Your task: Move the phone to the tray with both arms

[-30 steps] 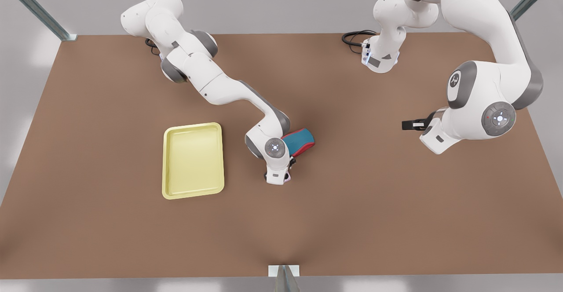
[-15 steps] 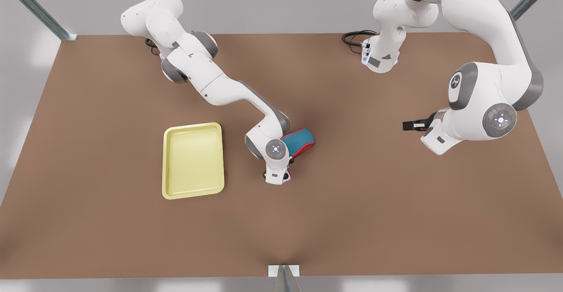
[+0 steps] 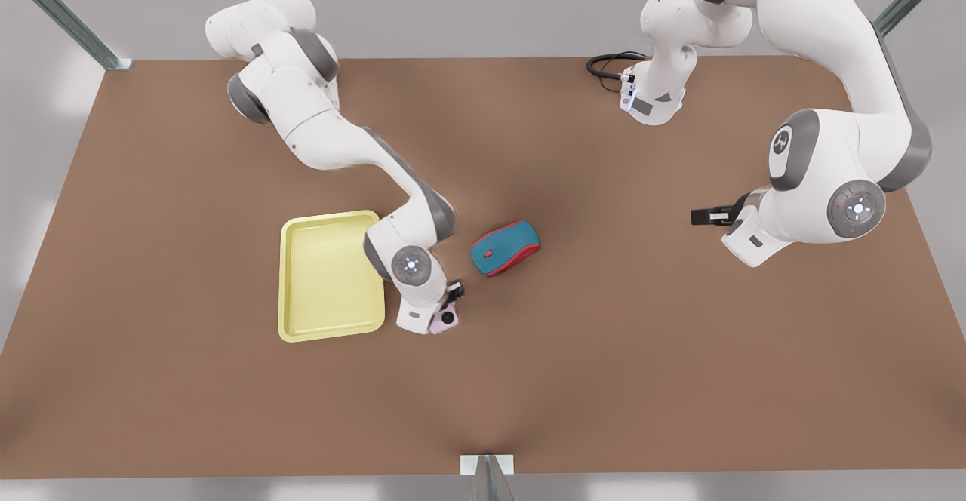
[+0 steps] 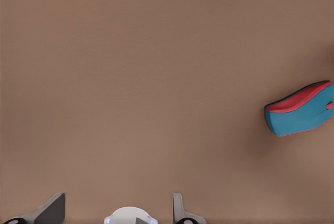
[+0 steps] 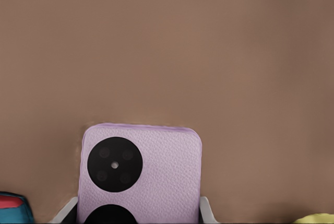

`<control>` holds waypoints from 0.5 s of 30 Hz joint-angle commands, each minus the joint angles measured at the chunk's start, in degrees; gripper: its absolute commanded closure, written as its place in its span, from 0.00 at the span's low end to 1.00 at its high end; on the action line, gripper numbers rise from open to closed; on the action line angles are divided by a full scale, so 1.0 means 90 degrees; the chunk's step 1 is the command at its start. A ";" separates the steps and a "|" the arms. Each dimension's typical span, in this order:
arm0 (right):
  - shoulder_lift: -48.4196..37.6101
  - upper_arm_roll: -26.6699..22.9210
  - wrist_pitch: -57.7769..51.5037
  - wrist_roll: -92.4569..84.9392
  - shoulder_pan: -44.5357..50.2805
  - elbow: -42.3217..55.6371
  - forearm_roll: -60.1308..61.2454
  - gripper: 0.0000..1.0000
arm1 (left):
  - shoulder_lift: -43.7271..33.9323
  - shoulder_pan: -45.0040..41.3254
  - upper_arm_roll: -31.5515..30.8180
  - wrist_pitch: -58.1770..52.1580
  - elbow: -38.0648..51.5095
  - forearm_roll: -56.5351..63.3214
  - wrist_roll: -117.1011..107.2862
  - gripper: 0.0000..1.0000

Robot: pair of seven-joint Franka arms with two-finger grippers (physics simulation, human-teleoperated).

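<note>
In the front view, my right gripper [image 3: 451, 303] sits just below and left of the frame's centre, closed on the small pale pink-lilac, nearly square phone [image 3: 444, 321] with black round circles on its face. The phone hangs beside the lower right corner of the pale yellow shallow rectangular tray [image 3: 302, 327] with its raised rim, close to it but outside the rim. Whether the phone is off the brown table [image 3: 604, 380] I cannot tell. The teal-and-red computer mouse [image 3: 505, 248] lies near the centre of the frame, up and to the right of the phone and apart from it. My left gripper [image 3: 700, 216] is at the right of the frame, well apart from everything, pointing toward the centre; that arm waits.

In the left wrist view, my two dark fingers [image 4: 49, 211] stand spread along the bottom edge with bare table between them, gripping nothing. The mouse [image 4: 301, 116] shows at the right edge, midway down.

In the right wrist view, the phone [image 5: 156, 172] rises from the bottom centre, clamped between my pale fingers [image 5: 207, 211] at its two sides. A corner of the mouse [image 5: 13, 208] peeks in at the lower left, and a sliver of the tray [image 5: 315, 219] at the lower right.
</note>
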 commanded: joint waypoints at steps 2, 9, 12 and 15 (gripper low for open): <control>-0.1742 0.0107 0.1173 -0.0099 -0.0605 -0.2776 0.0004 0.28 | -0.0007 0.0000 0.0000 -0.0004 -0.0007 0.0004 0.0027 0.00; -0.3482 0.0048 0.3214 -0.0841 -0.2050 -0.6127 -0.0065 0.26 | 0.0032 0.0000 0.0000 -0.0004 0.0003 0.0004 0.0027 0.00; -0.3130 0.0048 0.3244 -0.0841 -0.2050 -0.6117 -0.0065 0.00 | 0.0032 0.0000 0.0000 0.0006 0.0003 0.0033 0.0027 0.00; -0.2905 0.0048 0.3079 -0.0744 -0.2069 -0.5942 -0.0045 0.00 | 0.0042 -0.0010 0.0000 0.0025 0.0012 0.0082 0.0027 0.00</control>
